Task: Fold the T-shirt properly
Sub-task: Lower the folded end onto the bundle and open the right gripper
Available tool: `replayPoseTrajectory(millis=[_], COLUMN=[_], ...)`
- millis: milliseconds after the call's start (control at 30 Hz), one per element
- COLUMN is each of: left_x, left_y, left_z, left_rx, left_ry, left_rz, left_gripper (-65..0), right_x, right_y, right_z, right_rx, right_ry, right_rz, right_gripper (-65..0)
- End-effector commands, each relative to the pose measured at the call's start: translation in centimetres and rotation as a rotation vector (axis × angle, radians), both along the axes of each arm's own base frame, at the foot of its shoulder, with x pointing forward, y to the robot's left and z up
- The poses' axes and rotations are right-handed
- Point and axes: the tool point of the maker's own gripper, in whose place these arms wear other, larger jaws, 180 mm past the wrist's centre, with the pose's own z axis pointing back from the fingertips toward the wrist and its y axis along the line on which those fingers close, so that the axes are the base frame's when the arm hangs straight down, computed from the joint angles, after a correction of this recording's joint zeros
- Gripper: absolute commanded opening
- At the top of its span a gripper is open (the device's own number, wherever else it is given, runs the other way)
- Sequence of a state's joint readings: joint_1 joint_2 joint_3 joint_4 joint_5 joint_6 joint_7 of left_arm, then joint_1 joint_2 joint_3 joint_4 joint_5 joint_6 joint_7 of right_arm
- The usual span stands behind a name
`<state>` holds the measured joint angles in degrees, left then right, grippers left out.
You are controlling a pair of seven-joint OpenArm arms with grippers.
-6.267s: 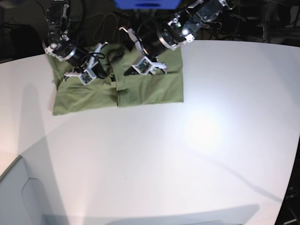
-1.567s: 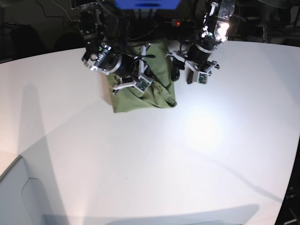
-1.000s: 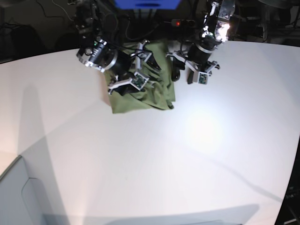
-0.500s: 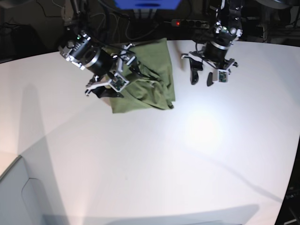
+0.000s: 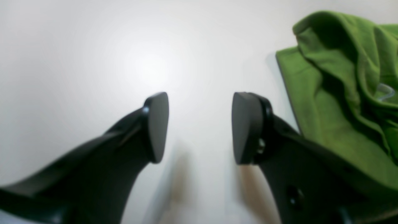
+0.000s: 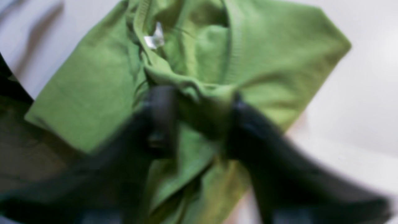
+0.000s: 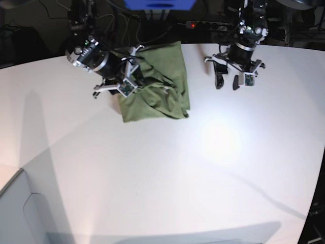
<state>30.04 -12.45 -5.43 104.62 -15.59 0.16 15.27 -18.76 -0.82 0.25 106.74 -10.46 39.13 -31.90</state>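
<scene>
The T-shirt (image 7: 160, 86) is an olive-green bundle, partly folded and rumpled, at the back of the white table (image 7: 167, 173). My right gripper (image 7: 125, 85) hovers above its left side. In the right wrist view, which is blurred, a fold of the T-shirt (image 6: 273, 62) shows through the empty gap of the right gripper (image 6: 200, 123), just below the white neck tag (image 6: 155, 39). My left gripper (image 7: 228, 81) hovers over bare table to the right of the shirt, open and holding nothing. The left wrist view shows the left gripper (image 5: 200, 127) with the T-shirt (image 5: 335, 93) beside it.
Cables and a power strip (image 7: 205, 24) lie behind the table's far edge. A bright glare spot (image 7: 221, 140) sits on the table in front of the shirt. A grey surface (image 7: 20, 213) lies at the lower left corner.
My right gripper has shifted to the shirt's left side and is closing above the fabric. My left arm has drawn away to the right of the shirt, still open.
</scene>
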Motion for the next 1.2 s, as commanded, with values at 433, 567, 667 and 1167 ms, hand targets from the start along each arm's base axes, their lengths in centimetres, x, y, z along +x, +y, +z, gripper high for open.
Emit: replayPoseTrajectory(millis=[433, 567, 667, 1167], left_x=[0.0, 0.0, 0.1, 0.4], left_y=[-0.1, 0.1, 0.8, 5.9], left_z=[0.7, 0.7, 0.8, 2.1], left_rx=[-0.002, 0.002, 0.012, 0.088], left_ry=[-0.024, -0.025, -0.029, -0.063], left_rz=[-0.003, -0.002, 0.012, 0.128], left_gripper=[-34.1, -34.1, -34.1, -33.7], right_x=[-4.1, -5.5, -6.6, -9.3], right_y=[4.4, 5.5, 6.4, 8.7], right_z=[2.4, 2.2, 2.1, 2.2], right_rx=[0.095, 0.111, 0.113, 0.117], right_ry=[-0.009, 0.015, 0.024, 0.033], right_rz=[0.120, 0.157, 0.209, 0.362], right_gripper=[-65.0, -65.0, -65.0, -65.0])
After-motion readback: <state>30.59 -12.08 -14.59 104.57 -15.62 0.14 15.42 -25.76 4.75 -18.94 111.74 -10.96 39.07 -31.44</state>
